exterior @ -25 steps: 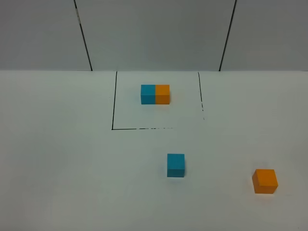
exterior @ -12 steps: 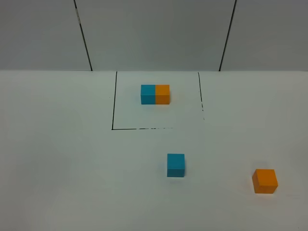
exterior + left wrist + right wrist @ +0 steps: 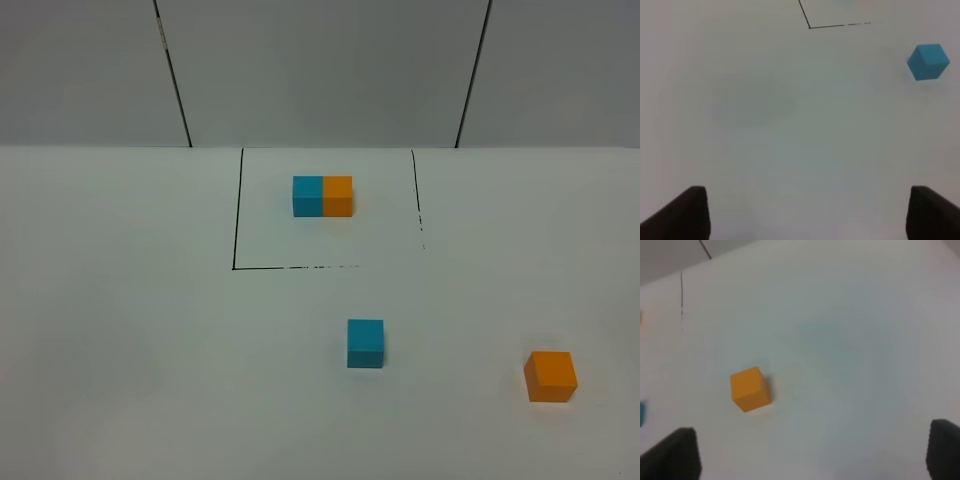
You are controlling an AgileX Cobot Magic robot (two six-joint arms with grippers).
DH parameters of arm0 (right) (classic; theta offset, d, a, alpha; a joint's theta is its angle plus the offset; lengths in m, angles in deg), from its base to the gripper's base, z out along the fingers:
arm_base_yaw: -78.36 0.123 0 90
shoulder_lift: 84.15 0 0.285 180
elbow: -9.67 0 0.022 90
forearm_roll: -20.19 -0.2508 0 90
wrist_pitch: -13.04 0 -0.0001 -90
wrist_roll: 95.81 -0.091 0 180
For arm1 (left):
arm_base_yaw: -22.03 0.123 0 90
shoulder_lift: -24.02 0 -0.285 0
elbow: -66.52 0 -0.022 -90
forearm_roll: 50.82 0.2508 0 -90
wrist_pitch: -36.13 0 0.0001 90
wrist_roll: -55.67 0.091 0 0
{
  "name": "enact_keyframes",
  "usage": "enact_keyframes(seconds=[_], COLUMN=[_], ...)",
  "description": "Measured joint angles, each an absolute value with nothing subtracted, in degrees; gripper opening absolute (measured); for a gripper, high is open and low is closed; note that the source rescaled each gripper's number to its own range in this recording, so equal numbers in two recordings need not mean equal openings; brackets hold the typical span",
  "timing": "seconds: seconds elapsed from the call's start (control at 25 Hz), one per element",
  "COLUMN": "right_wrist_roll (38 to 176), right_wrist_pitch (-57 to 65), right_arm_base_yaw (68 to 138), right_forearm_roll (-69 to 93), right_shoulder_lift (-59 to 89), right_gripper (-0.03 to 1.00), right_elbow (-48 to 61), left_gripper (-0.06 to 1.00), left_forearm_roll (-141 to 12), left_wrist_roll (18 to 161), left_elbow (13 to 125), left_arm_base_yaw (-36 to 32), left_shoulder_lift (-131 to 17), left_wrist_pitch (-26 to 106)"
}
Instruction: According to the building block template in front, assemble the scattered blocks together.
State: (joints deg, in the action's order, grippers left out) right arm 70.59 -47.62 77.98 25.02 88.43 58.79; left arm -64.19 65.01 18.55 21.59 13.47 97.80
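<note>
Right wrist: orange cube (image 3: 750,388) lies ahead of wide-open, empty right claw (image 3: 810,452). Same for left claw (image 3: 807,215), blue cube (image 3: 928,61) well apart.

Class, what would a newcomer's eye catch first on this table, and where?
The joined blue-orange pair sits inside the black-lined square at the far side of the table. Nearer, a loose blue cube stands near the middle, a loose orange cube apart to its right.

A lab test bench: bare white tabletop (image 3: 120,330), a black-lined square (image 3: 236,210) marked on it, grey wall panels (image 3: 320,70).
</note>
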Motion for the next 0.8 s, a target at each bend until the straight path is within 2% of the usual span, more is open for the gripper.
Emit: enact_keyframes(seconds=[0.8], right_wrist_roll=[70.6], right_wrist_pitch=[-47.6], right_arm_base_yaw=[78.0], right_forearm_roll=[25.0], right_shoulder_lift=[88.4], right_gripper=[0.8], right_elbow=[58.8], left_gripper=[0.67], left_forearm_roll=[-64.2], left_wrist_roll=[65.1], left_elbow=[18.6], left_arm_base_yaw=[21.5], left_shoulder_lift=[13.5], left_wrist_pitch=[97.8])
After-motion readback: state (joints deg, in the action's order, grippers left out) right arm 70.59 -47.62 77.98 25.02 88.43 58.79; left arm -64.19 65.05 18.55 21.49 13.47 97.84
